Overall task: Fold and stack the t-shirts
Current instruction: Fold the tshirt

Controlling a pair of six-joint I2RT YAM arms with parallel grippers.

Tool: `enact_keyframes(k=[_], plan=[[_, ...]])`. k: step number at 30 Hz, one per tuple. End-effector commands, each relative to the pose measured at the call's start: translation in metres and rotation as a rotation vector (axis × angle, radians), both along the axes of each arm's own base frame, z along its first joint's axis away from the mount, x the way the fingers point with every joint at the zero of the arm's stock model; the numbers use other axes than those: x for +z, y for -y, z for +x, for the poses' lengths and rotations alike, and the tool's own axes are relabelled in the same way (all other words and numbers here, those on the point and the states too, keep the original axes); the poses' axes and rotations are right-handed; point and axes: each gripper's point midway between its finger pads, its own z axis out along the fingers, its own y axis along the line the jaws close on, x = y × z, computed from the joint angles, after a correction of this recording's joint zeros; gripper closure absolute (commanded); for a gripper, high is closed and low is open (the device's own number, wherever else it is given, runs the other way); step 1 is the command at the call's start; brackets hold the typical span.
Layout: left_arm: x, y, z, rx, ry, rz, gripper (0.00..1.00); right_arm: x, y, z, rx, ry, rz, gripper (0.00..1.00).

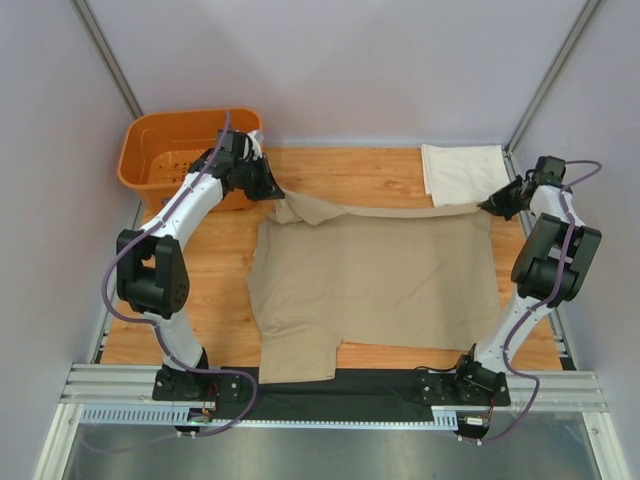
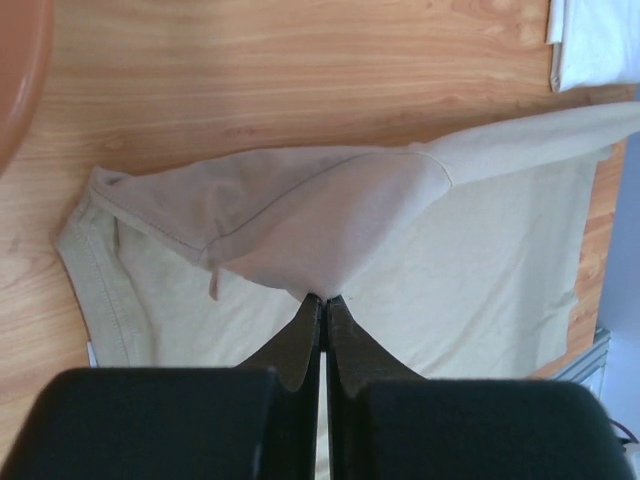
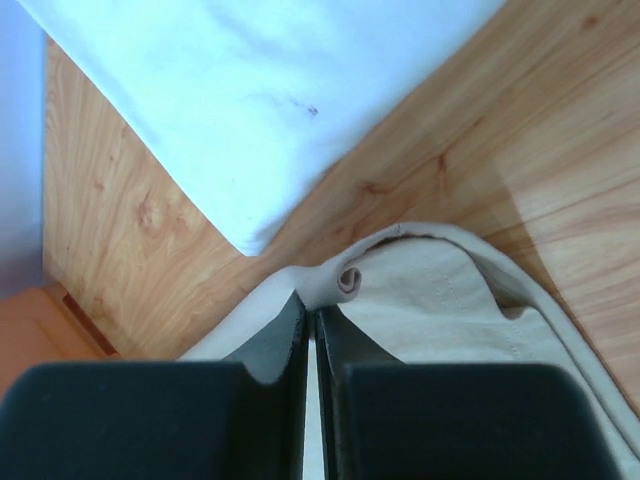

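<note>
**Two corners pinched, far hem lifted**

Both pairs of jaws are clenched on the tan t-shirt (image 1: 375, 280), which lies spread over the middle of the surface (image 1: 340, 165). The left jaws grip its far-left corner and the right jaws its far-right corner, with the far hem raised between them. How much cloth sits inside each pinch is hidden. The cream t-shirt (image 1: 462, 173) lies folded in the far-right corner, cut off in both wrist views. The left arm (image 1: 190, 205) partly covers the orange basket (image 1: 150, 150) at the far-left corner.
</note>
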Motion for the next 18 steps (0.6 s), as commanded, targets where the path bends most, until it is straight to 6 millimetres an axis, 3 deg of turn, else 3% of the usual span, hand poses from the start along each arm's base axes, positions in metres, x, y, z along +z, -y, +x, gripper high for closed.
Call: enact_keyframes(k=[1,10,13,18], plan=[[0.017,-0.002,0.012,0.000,0.039,-0.009,1.00,0.012,-0.003,0.012,0.019,0.037,0.016,0.96],[0.012,-0.001,-0.004,-0.025,-0.011,-0.019,1.00,0.003,-0.016,-0.016,0.041,-0.027,0.032,0.96],[0.016,-0.003,-0.016,-0.026,-0.020,-0.023,1.00,0.006,-0.018,-0.029,0.042,-0.044,0.016,0.97],[0.004,-0.006,-0.045,-0.037,-0.087,-0.023,1.00,0.007,-0.016,-0.048,0.021,-0.092,0.003,0.97]])
